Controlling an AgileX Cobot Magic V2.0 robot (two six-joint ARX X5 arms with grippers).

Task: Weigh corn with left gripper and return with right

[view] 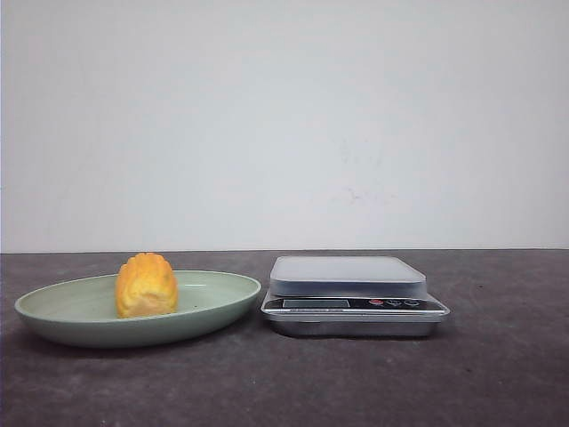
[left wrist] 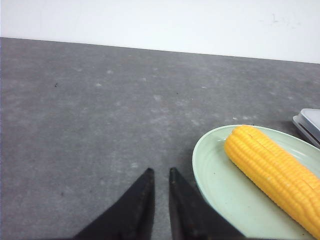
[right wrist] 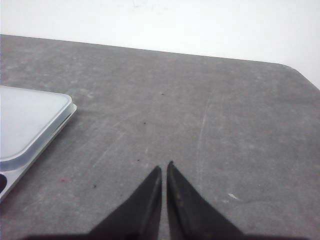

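Your left wrist view cuts off the corn (left wrist: pixel 272 172) and its green plate (left wrist: pixel 212 172) at the frame edge. Only a corner of the scale (right wrist: pixel 25 125) shows there; its display (view: pixel 316 303) is unreadable.

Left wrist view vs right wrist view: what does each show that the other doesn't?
Only the left wrist view shows the long yellow-orange corn cob lying in the pale green oval plate, plus the left gripper, nearly closed and empty. Only the right wrist view shows the right gripper, also nearly closed and empty, over bare tabletop. Both show the silver kitchen scale at the frame edge, nothing visible on it, the dark grey table and the white wall.
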